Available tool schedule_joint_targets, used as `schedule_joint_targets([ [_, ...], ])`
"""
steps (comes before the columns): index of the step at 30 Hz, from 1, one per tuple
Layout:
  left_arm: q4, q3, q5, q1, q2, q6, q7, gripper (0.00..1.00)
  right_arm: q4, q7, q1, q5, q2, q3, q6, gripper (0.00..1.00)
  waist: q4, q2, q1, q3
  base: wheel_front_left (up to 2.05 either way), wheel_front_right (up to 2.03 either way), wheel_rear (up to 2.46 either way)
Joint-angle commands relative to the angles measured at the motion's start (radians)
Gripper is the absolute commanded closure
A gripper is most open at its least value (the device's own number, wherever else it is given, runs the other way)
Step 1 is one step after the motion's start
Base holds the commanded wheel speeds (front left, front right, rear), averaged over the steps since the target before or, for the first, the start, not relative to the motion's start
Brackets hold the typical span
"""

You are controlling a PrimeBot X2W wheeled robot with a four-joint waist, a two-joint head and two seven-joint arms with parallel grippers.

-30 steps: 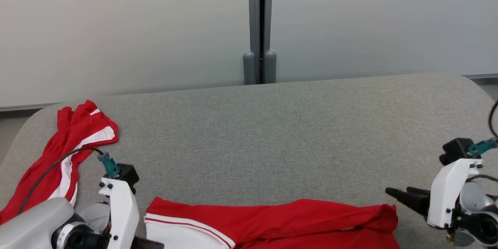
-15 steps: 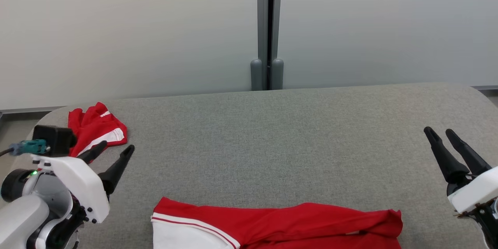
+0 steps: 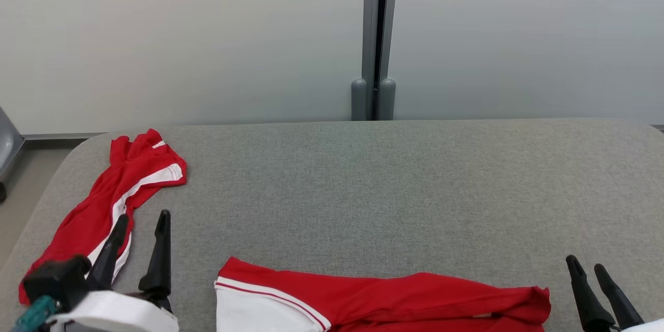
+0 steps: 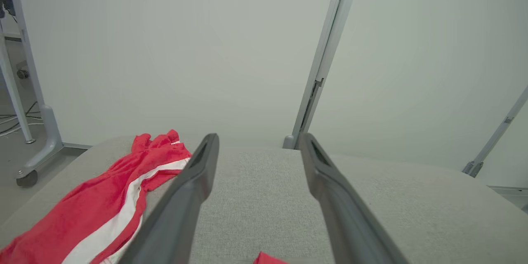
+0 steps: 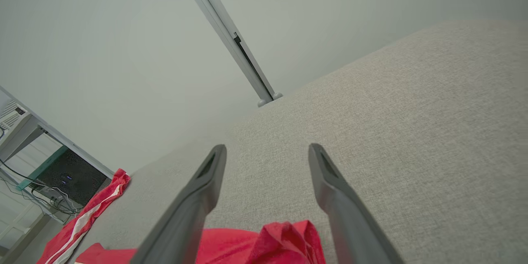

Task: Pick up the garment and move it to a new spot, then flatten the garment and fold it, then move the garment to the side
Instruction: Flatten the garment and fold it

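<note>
A red garment with white trim [image 3: 384, 301] lies stretched along the near edge of the grey table [image 3: 363, 187], and its bunched right end [image 5: 284, 241] sits just below my right fingers. A second red and white garment [image 3: 122, 192] lies crumpled at the table's left edge, seen as well in the left wrist view [image 4: 111, 202]. My left gripper [image 3: 142, 220] is open at the lower left, beside that second garment, holding nothing. My right gripper [image 3: 586, 265] is open at the lower right, just past the first garment's right end, empty.
A pale partition wall with a grey vertical post [image 3: 374, 41] stands behind the table. A rolling stand leg and wheel [image 4: 31, 173] are on the floor to the left. A shelf with dark equipment [image 5: 62, 177] stands beyond the table's left end.
The camera has shifted down and left. Both grippers have drawn back toward the near edge and now point forward, still open. Both garments lie as before.
</note>
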Motion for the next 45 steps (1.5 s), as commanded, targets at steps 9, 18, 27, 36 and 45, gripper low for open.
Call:
schedule_joint_targets([
  [9, 0.030, 0.175, 0.217, 0.182, -0.197, -0.118, -0.002, 0.00, 0.066, 0.127, 0.028, -0.066, 0.045, -0.047, 0.002, 0.00, 0.005, 0.0000, 0.0000, 0.008, 0.00, 0.00, 0.00],
  [18, 0.081, 0.207, 0.271, 0.179, -0.251, -0.185, -0.002, 0.00, 0.228, 0.291, -0.022, -0.083, 0.122, -0.073, 0.002, 0.00, 0.010, 0.0000, 0.0000, 0.014, 0.00, 0.00, 0.00],
  [27, 0.110, 0.206, 0.291, 0.159, -0.265, -0.212, -0.002, 0.00, 0.368, 0.383, -0.090, -0.055, 0.175, -0.057, 0.002, 0.00, 0.030, 0.0000, 0.0000, 0.020, 0.00, 0.00, 0.00],
  [36, 0.132, 0.198, 0.292, 0.156, -0.261, -0.220, -0.001, 0.00, 0.395, 0.362, -0.127, -0.043, 0.182, -0.029, 0.001, 1.00, 0.061, 0.0000, 0.0000, 0.015, 0.00, 0.00, 0.00],
  [45, 0.131, 0.196, 0.290, 0.175, -0.264, -0.206, -0.002, 0.00, 0.336, 0.339, -0.144, -0.005, 0.090, -0.079, 0.001, 1.00, 0.045, 0.0000, 0.0000, 0.005, 0.00, 0.00, 0.00],
])
